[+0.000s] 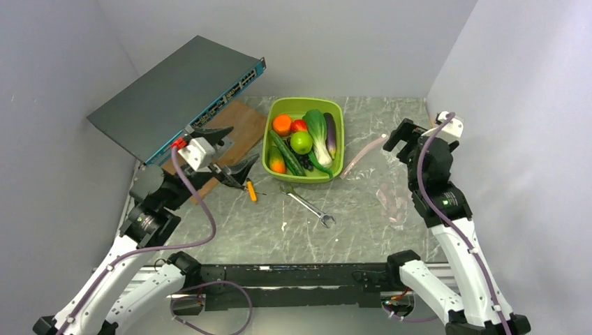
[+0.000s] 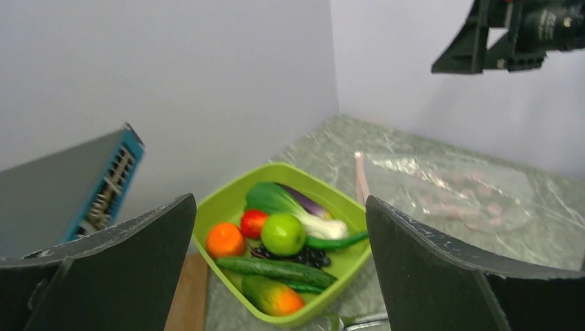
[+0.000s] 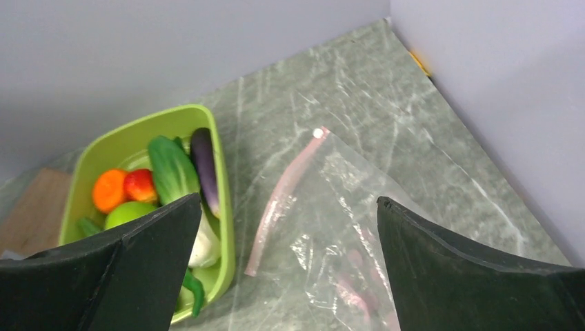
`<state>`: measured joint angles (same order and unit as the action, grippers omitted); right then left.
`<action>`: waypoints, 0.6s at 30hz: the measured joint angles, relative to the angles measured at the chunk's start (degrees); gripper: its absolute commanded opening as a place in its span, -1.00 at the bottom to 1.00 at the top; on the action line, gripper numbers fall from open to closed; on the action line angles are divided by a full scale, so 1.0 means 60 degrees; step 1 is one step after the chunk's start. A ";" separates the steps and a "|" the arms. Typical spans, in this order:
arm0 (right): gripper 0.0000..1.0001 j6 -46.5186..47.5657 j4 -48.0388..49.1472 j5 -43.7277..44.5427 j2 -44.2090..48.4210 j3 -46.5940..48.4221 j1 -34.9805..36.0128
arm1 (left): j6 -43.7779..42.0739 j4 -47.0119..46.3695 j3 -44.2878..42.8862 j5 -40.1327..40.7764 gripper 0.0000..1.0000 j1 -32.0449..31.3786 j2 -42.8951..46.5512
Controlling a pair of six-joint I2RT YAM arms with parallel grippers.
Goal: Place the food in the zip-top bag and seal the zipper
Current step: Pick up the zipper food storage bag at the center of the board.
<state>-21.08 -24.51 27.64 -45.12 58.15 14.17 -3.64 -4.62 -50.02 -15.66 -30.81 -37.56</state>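
The food lies in a lime-green tub (image 1: 338,112): orange (image 1: 282,124), tomato (image 1: 299,125), green fruit (image 1: 301,142), bok choy (image 1: 317,132), eggplant (image 1: 330,135), cucumber (image 1: 286,153), grapes (image 1: 305,162). The clear zip-top bag (image 1: 387,188) lies flat right of the tub, its pink zipper (image 1: 363,155) towards the tub. My left gripper (image 1: 230,152) is open and empty in the air left of the tub, facing the food (image 2: 283,234). My right gripper (image 1: 403,134) is open and empty above the bag (image 3: 345,227) and its zipper (image 3: 286,193).
A silver wrench (image 1: 307,204) and an orange-handled tool (image 1: 250,190) lie in front of the tub. A tilted network switch (image 1: 178,94) and a wooden board (image 1: 234,125) stand at the back left. Walls close in on three sides.
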 measured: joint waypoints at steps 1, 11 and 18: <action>1.00 -0.0033 -0.0051 0.0153 -0.0058 -0.0025 0.0000 | -0.0022 0.0135 0.0007 -0.0011 0.97 -0.0124 -0.0117; 1.00 -0.1129 -0.1286 0.0922 -0.1450 -0.0113 0.0000 | -0.0047 0.0790 0.0025 0.0342 0.97 -0.1107 -0.1060; 1.00 -0.2218 -0.2492 0.0827 -0.3854 0.0605 -0.0011 | -0.0153 0.1504 -0.0222 0.1439 0.97 -0.1876 -0.2291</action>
<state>-34.39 -39.46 32.60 -68.25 61.78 14.11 -4.56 4.40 -51.35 -7.03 -42.06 -51.31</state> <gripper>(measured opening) 0.996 0.986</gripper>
